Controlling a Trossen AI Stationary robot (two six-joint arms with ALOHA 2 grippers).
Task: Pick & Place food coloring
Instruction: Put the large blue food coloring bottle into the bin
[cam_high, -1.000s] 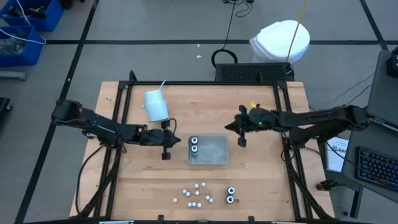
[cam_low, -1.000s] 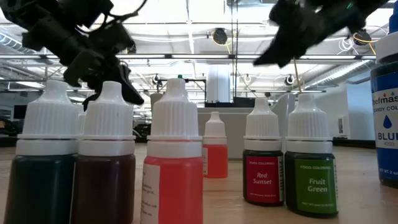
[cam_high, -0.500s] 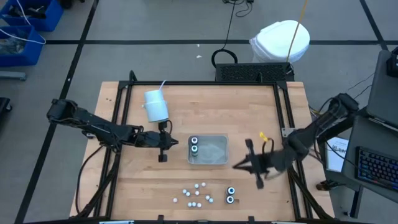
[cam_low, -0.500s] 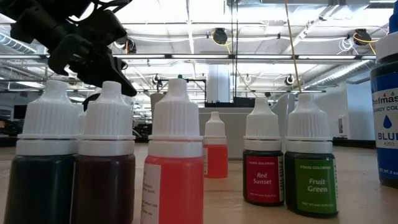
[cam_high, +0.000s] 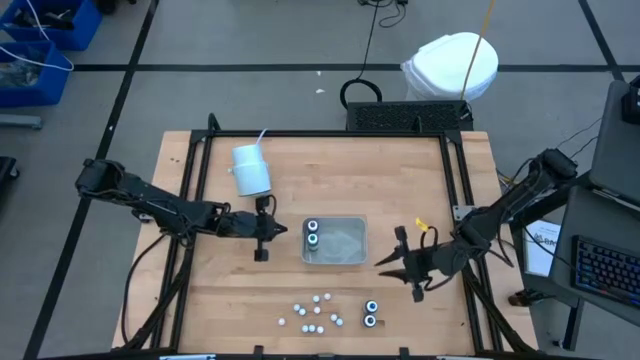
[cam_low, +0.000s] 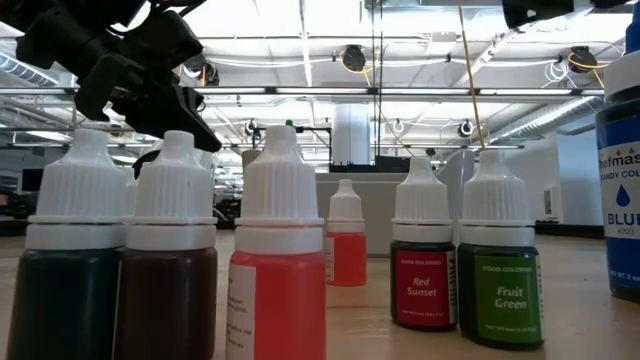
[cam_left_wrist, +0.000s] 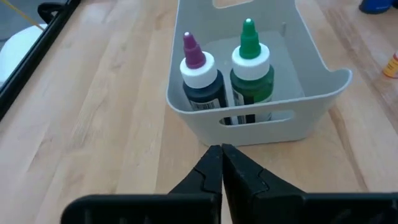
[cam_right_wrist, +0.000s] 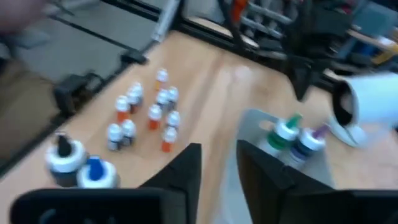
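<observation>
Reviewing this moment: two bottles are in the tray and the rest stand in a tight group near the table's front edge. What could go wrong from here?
1. The small bottles stand packed together; the open right gripper, going for one, could topple its neighbours.
2. The left gripper, shut, sits close to the tray; a careless move might shove it and tip the two bottles inside.

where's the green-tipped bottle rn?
In the tray, upright beside the purple-tipped bottle. Left wrist view shows the green-tipped bottle just past the shut left gripper; high view puts the tray mid-table.
</observation>
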